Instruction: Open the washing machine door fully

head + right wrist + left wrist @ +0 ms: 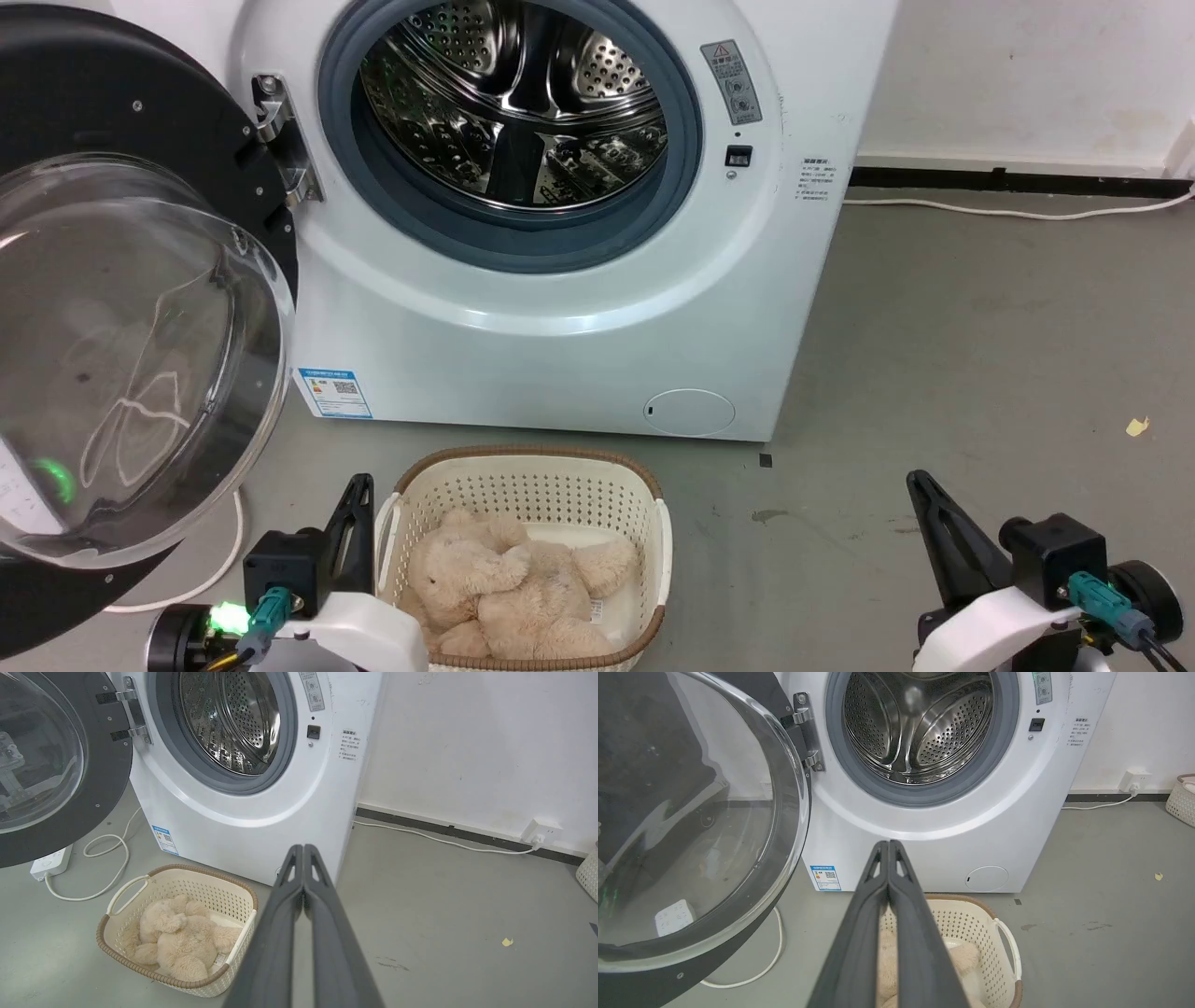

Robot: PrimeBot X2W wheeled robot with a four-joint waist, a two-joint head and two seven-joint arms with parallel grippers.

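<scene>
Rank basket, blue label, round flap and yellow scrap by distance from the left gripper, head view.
1. Basket, beside the left gripper.
2. Blue label, lower left of the machine.
3. Round flap, its lower right.
4. Yellow scrap, floor far right.

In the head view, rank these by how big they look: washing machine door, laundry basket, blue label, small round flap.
1. washing machine door: largest by far, though nearness to the camera inflates it.
2. laundry basket.
3. small round flap and blue label: they look about alike, so I won't rank them.
</scene>
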